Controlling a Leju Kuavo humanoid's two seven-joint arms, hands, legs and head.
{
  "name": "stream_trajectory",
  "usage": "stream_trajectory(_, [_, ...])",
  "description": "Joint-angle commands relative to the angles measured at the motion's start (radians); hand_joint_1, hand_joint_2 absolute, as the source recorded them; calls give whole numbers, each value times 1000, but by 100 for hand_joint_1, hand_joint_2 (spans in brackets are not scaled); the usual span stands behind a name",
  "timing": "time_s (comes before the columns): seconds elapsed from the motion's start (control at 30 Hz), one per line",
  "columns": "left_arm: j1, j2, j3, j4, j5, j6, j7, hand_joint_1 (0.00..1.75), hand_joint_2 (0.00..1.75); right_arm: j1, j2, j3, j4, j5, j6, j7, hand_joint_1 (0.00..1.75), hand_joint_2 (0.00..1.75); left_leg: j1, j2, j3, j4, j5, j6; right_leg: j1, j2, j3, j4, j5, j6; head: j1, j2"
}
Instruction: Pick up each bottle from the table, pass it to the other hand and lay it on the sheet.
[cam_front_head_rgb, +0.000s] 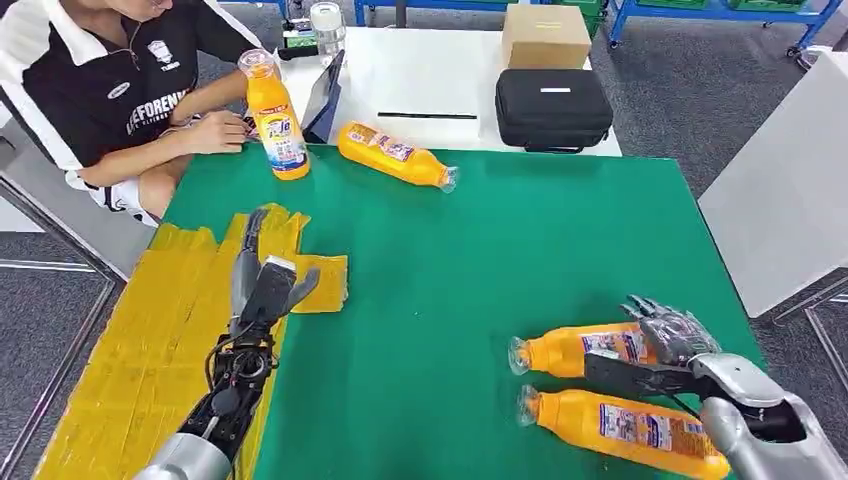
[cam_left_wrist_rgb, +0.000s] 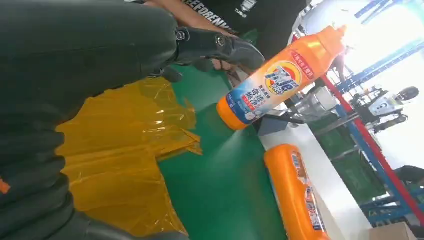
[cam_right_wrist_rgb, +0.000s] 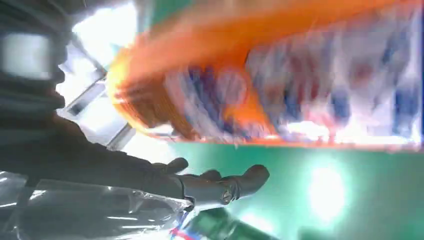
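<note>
Bottle (cam_front_head_rgb: 590, 349) lies under open right hand (cam_front_head_rgb: 668, 332) on green table (cam_front_head_rgb: 480, 260); left hand (cam_front_head_rgb: 262, 283) spread empty over yellow sheet (cam_front_head_rgb: 150, 340)

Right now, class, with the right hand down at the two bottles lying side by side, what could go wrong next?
1. The right hand rests over the farther lying bottle, whose neighbour, the nearer bottle, lies close beside it; closing the fingers may nudge that one into a roll.
2. The yellow sheet looks crinkled, so a bottle laid there may settle unevenly.
3. The left hand hovers open over the sheet, far across the table; the handover may need a long reach.
</note>
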Motion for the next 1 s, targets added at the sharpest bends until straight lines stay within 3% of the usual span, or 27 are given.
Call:
stream_trajectory(0.03, [-7,-7,-30,70,-11,3,12,0,175,15,231,-27,100,170,-106,103,0,175,2,0,7,-2,-2,-3,2,-1,7,-3,-2,-1,0,0])
stream_trajectory(0.23, [1,-9,-34,63,-19,-1,19,0,175,-9,270,-62,152,251,-135,132,0,175,1,2,6,-1,-2,-3,2,1,6,-2,-2,-1,0,0])
stream_trajectory(0.4, [-10,-19,-34,87,-16,2,14,0,175,10,293,-73,221,275,-90,101,5,175,2,0,7,-2,-2,-3,2,-2,8,-3,-2,-1,0,0])
stream_trajectory(0.43, [-15,-20,-35,93,-15,-1,16,0,175,10,296,-75,232,274,-85,98,89,175,2,1,8,-2,-2,-3,2,-1,8,-3,-2,-1,0,0])
stream_trajectory(0.47, [-19,-21,-35,96,-15,-1,17,0,175,8,297,-77,239,274,-84,98,155,175,2,1,7,-1,-1,-2,2,-1,7,-3,-1,-1,0,0])
stream_trajectory(0.5, [-23,-22,-37,100,-15,-4,20,0,175,0,298,-77,250,276,-82,99,169,175,2,1,9,-2,-2,-3,2,-1,9,-3,-1,-1,0,0])
stream_trajectory(0.8, [-25,-28,-44,106,-14,-12,24,0,175,7,297,-90,218,280,-91,107,175,175,1,3,16,-1,-3,1,2,1,16,-4,0,0,0,0])
stream_trajectory(1.0, [-9,-26,-50,74,-12,-30,25,0,175,30,335,-119,121,266,-157,105,175,175,1,3,17,-1,-4,2,2,2,17,-3,-1,1,0,0])
